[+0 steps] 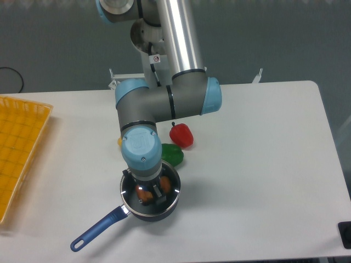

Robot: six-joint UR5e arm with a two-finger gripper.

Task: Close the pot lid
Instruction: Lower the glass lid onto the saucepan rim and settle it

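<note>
White worktop against a dark grey wall; yellow tray hangs off the left edge.

The pot sits near the front edge, left of centre, with its long blue handle pointing at the front-left corner. The lid looks seated on or just above the pot rim: a thin metal ring with glare lines up with the rim, and orange contents show through the glass. I can't tell whether it is fully down.

The hand is straight over the pot centre, where the knob should be. The wrist blocks the fingers, so I cannot tell whether it grips the knob or has let go.

Risks from here, as I judge them:
- If the lid is slightly off-centre or tilted on the rim, letting go drops one edge inside and the lid ends up cocked.
- If the orange contents stand above the rim, the lid rocks and never seats.
- Lifting away while the fingers pinch the knob takes the lid back up, or drags the light pot along the worktop.
- Any sideways retreat shoves the pot. The green pepper is just beside its far rim, so the pot could bump it into the red pepper behind.
- Pressing down too hard loads the glass.
</note>
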